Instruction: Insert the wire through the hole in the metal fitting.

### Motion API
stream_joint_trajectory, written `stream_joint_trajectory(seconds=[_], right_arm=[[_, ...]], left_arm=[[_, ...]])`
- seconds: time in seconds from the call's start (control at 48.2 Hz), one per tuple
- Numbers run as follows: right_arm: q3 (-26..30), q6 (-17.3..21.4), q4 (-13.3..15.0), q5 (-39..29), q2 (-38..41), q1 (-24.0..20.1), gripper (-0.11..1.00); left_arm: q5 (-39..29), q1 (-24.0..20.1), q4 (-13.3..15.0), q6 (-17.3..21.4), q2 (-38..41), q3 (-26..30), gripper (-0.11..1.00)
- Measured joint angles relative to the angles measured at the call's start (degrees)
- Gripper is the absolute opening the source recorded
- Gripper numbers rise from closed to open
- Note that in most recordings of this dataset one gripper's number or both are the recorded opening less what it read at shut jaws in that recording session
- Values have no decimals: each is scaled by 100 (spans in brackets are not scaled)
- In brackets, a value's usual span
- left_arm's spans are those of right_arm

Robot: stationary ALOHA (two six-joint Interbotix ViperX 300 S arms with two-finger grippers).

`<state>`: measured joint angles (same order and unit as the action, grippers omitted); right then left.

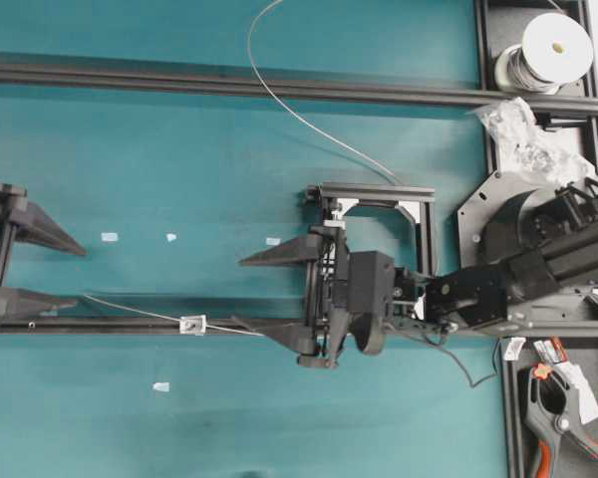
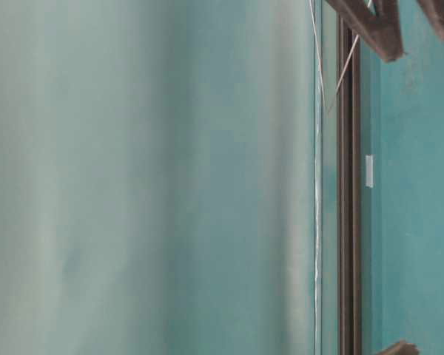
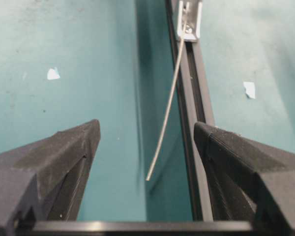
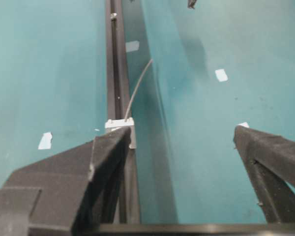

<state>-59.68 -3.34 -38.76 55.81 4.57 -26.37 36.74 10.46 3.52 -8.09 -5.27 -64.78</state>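
The small silver metal fitting [image 1: 193,324] [image 3: 188,27] [image 4: 120,125] sits on the lower black rail [image 1: 110,325]. The thin grey wire [image 1: 130,308] [image 3: 169,105] [image 4: 137,88] shows on both sides of the fitting in the overhead view. Its free end hangs between the fingers of my left gripper [image 1: 80,275] [image 3: 147,125], which is open and touches nothing. The hole is too small to make out. My right gripper [image 1: 239,292] [image 4: 183,130] is open too, just right of the fitting, with its lower finger over the rail.
A wire spool [image 1: 553,50], a plastic bag [image 1: 523,134] and an orange-and-black clamp [image 1: 558,418] lie at the right edge. A second rail [image 1: 229,85] crosses the top, and a black frame [image 1: 379,194] stands behind my right gripper. White tape scraps [image 1: 109,237] dot the teal mat.
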Motion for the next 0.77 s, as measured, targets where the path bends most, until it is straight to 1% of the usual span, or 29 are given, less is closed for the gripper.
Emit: stream_joint_trajectory(seconds=[0.228, 0.415, 0.767], right_arm=[[-229, 9, 0, 167, -220, 9, 95], [-281, 0, 0, 185, -299, 9, 95], [-299, 0, 0, 185, -387, 9, 95]], left_arm=[[0, -44, 0, 0, -290, -123, 89], [0, -44, 0, 9, -519, -202, 89], [0, -53, 0, 9, -580, -211, 89]])
